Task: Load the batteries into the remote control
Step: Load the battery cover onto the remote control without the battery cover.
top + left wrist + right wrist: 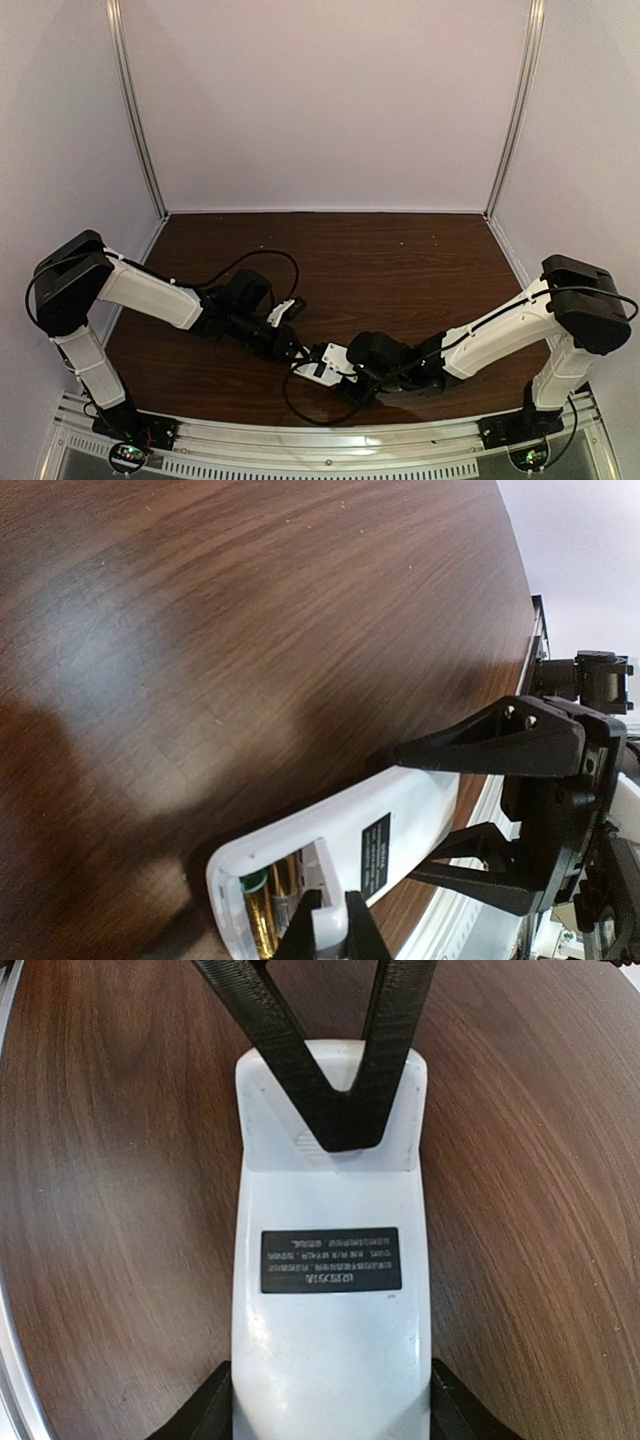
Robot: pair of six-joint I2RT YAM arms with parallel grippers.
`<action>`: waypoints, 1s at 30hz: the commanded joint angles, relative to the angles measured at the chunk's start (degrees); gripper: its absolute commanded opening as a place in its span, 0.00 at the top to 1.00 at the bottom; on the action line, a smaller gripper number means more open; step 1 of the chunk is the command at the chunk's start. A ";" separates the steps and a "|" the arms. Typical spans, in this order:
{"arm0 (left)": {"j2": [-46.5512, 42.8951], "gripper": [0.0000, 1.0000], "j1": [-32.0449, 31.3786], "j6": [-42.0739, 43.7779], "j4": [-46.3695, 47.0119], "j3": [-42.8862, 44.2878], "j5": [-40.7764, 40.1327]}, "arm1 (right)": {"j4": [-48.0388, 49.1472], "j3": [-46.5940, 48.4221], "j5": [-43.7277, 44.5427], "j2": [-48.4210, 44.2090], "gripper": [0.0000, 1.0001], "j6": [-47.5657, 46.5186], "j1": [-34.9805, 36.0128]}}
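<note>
Right wrist view: what holds the remote control [330, 1340]?
The right end effector [330, 1415], clamped on both sides of the end away from the batteries. It lies back-up on the table [110, 1210].
And the left end effector [345, 1125]?
Closed, tips pressing the remote control's other end. The batteries [265, 915] sit in its recess, just beside those tips.

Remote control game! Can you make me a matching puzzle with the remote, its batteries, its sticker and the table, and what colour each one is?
Things:
1. remote control
2. batteries
3. sticker
4. table

Colours:
A. gold
B. dark brown
C. white
D. black

Pairs: 1-C, 2-A, 3-D, 4-B
</note>
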 commanded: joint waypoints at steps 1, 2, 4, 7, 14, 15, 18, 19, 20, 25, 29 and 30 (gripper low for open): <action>2.67 1.00 -0.56 0.34 -0.60 -0.57 -1.34 | 5.53 -0.31 0.53 -1.49 1.00 -0.49 0.34; 2.82 1.00 -0.60 0.43 -1.45 -0.33 -1.91 | 5.70 -0.38 0.62 -1.53 1.00 -0.49 0.31; 3.10 1.00 -1.05 1.09 -4.17 0.51 -4.09 | 6.11 -0.61 0.83 -1.61 1.00 -0.49 0.35; 3.30 0.85 -1.46 1.51 -6.11 1.23 -6.10 | 6.38 -0.76 0.89 -1.57 1.00 -0.49 0.32; 2.80 0.80 -1.48 3.64 -12.64 3.21 -10.45 | 6.38 -0.99 0.81 -1.72 1.00 -0.49 0.32; 2.69 0.80 -1.46 3.78 -13.14 3.38 -10.85 | 6.33 -0.95 0.85 -1.61 1.00 -0.49 0.33; 2.39 0.79 -1.64 4.28 -15.14 4.26 -12.40 | 6.23 -0.82 1.02 -1.53 1.00 -0.49 0.39; 2.38 0.79 -1.78 4.54 -15.90 4.58 -13.08 | 6.22 -0.86 1.00 -1.60 1.00 -0.49 0.35; 2.38 0.77 -1.97 4.86 -16.71 5.06 -13.75 | 6.22 -0.86 0.98 -1.59 1.00 -0.50 0.33; 2.10 0.73 -2.83 5.51 -18.83 6.62 -15.51 | 6.29 -0.90 1.10 -1.59 1.00 -0.49 0.34; 1.00 0.73 -3.00 6.00 -19.74 7.35 -16.50 | 6.30 -1.04 1.03 -1.68 1.00 -0.49 0.39; 0.72 0.73 -3.05 6.09 -20.00 7.52 -16.60 | 6.32 -1.08 0.98 -1.70 1.00 -0.49 0.35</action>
